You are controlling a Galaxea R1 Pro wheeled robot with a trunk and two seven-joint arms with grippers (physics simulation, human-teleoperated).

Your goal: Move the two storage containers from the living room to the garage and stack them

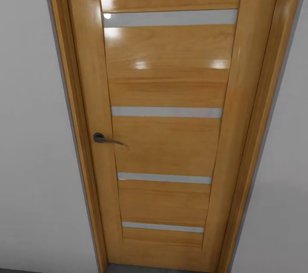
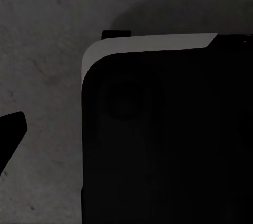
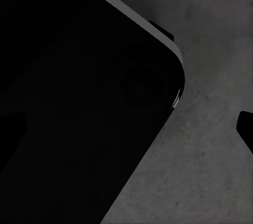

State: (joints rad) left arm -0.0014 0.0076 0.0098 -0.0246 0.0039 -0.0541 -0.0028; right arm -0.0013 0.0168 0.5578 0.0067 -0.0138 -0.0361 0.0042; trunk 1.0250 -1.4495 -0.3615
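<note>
The two storage containers are out of view. I face a shut, glossy wooden door [image 1: 167, 144] with several narrow glass strips and a dark lever handle [image 1: 104, 138] on its left side. In the left wrist view, my left gripper [image 2: 126, 129] hangs open and empty over the rough dark grey floor [image 2: 42, 50], with one dark fingertip [image 2: 11, 129] showing. My right gripper [image 3: 129, 129] is also open and empty above the same floor [image 3: 211, 182], one fingertip [image 3: 246, 126] showing at the picture's edge.
Pale grey walls [image 1: 34, 157] flank the door frame [image 1: 75, 114] on both sides. The black robot base with its pale rim [image 2: 158, 42] sits close under both wrists, its rounded corner [image 3: 176, 76] right beside the right gripper.
</note>
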